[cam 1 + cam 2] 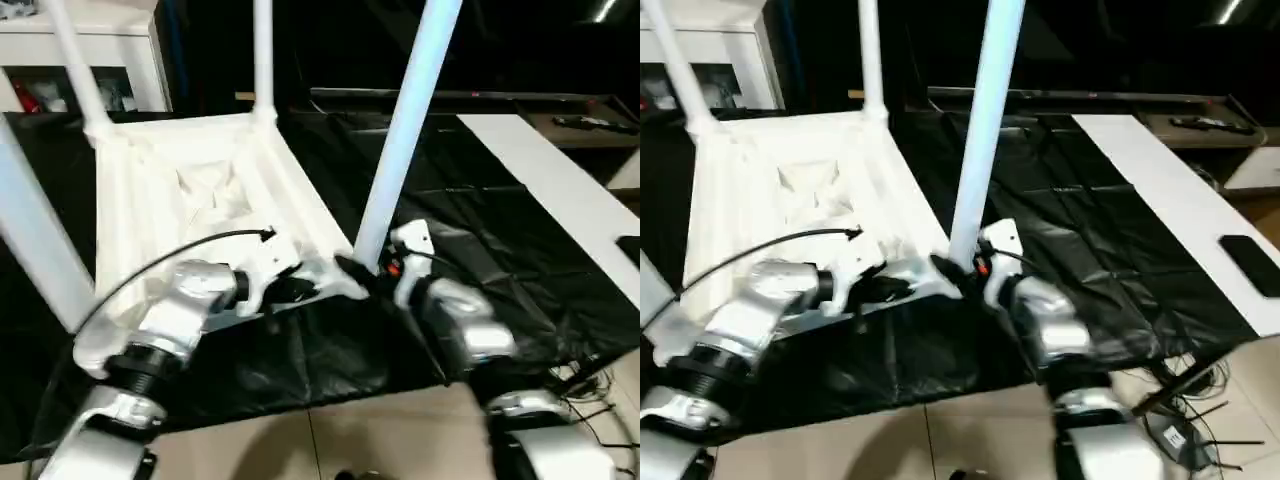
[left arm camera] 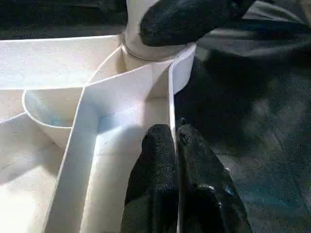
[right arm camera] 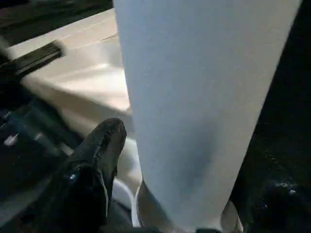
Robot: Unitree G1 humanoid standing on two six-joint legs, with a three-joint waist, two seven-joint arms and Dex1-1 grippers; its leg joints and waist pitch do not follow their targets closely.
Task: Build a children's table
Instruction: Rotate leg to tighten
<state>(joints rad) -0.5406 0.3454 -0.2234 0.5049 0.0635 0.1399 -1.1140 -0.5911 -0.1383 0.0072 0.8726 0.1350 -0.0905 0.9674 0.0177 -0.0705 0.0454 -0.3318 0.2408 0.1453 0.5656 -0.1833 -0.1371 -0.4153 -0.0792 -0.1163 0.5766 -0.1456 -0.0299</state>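
Observation:
The children's table top (image 1: 190, 200) lies upside down on the black-covered work table, ribbed underside up. Several white legs stand in its corner sockets. My left gripper (image 1: 288, 290) is at the near rim; in the left wrist view its fingers (image 2: 158, 160) are shut on the thin rim wall (image 2: 171, 97). The near right leg (image 1: 405, 130) rises from its corner socket (image 2: 146, 48). My right gripper (image 1: 366, 270) is at that leg's base. One black finger (image 3: 95, 170) stands on each side of the leg (image 3: 194, 97), with a gap showing, so it is open around it.
A long white board (image 1: 560, 190) lies on the work table's right side with a black phone (image 1: 1250, 262) on it. A white cabinet (image 1: 100, 40) stands at the back left. Cables (image 1: 1180, 400) lie on the tiled floor by the table's near edge.

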